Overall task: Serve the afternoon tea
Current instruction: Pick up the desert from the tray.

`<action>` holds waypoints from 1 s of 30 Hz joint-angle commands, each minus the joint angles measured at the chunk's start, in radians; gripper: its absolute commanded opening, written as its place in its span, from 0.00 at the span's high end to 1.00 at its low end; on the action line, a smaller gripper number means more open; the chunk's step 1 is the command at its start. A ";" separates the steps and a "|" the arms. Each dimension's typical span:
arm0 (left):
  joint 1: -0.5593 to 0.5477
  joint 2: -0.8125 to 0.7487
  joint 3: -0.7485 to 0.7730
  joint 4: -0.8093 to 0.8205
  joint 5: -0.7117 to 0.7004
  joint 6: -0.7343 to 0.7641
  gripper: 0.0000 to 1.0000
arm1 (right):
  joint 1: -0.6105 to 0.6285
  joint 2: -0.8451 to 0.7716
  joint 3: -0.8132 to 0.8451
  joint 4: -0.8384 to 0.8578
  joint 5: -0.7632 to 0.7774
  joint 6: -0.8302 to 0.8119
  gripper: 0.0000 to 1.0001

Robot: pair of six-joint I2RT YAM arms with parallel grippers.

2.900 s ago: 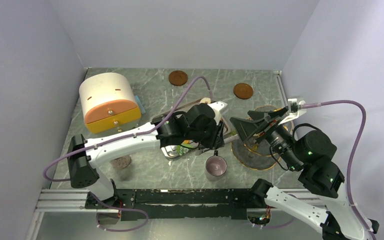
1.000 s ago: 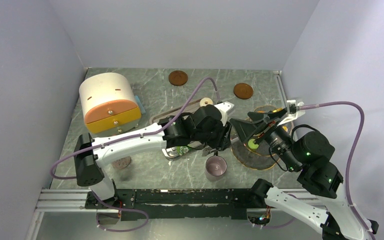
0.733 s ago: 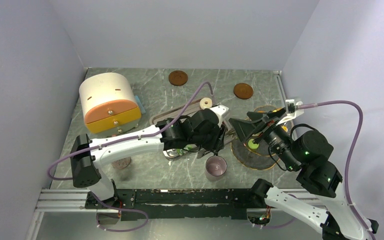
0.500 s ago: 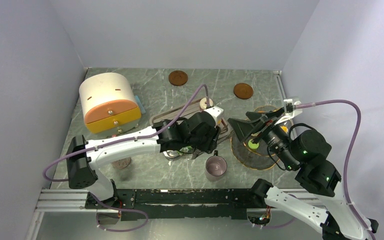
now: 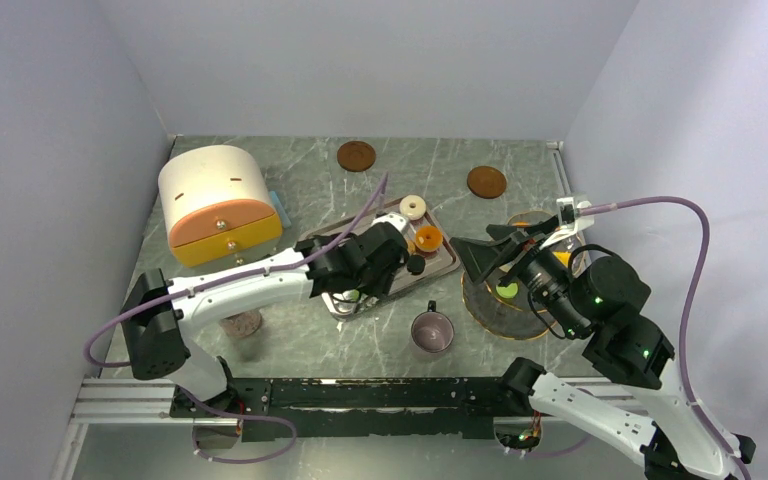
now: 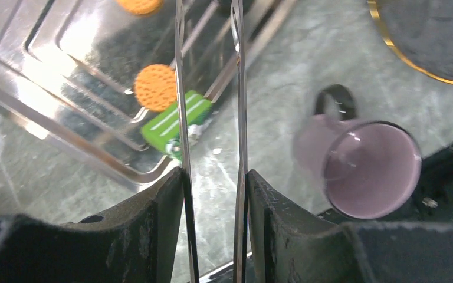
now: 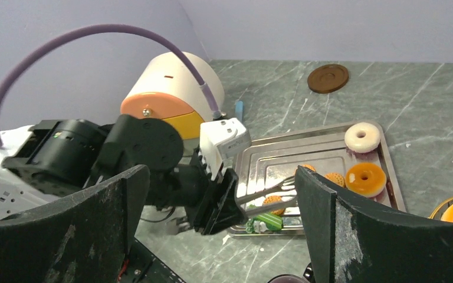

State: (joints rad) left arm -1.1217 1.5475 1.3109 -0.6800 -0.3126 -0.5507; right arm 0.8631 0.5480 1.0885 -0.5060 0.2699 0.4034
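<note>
From above, the left gripper (image 5: 380, 262) is reaching over the tray (image 5: 444, 260). The right gripper (image 5: 482, 255) is hanging above the plate (image 5: 490, 318), where one round green treat (image 5: 506, 291) is lying. One mug (image 5: 431, 331) is standing beside the plate.

At the left wrist, the fingers are clamping tongs (image 6: 180, 106). The blades are parted and empty, near two orange biscuits (image 6: 155, 87) and one striped green sweet (image 6: 162, 128).

The right wrist is showing its own fingers spread wide, plus one cream ring (image 7: 363, 137) and one orange ring (image 7: 365, 178) on the tray.

It looks like the treats are being moved onto the plate; the next move calls for straddling one and squeezing.
</note>
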 commanded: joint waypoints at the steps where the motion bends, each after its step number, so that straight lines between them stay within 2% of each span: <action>1: 0.066 -0.028 -0.034 0.002 -0.027 0.006 0.53 | 0.000 -0.001 -0.009 0.028 0.008 -0.009 0.02; 9: 0.138 0.005 -0.078 0.022 -0.042 0.032 0.50 | 0.000 -0.002 -0.009 0.023 0.021 -0.021 0.02; 22: 0.166 0.084 -0.067 0.087 -0.017 0.079 0.47 | 0.000 0.001 -0.012 0.030 0.033 -0.028 0.02; 30: 0.173 0.123 -0.048 0.105 0.020 0.087 0.48 | 0.000 -0.002 -0.016 0.028 0.040 -0.032 0.02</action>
State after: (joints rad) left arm -0.9558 1.6592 1.2312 -0.6216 -0.3172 -0.4801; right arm 0.8631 0.5480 1.0851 -0.4984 0.2893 0.3836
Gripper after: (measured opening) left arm 0.526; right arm 0.983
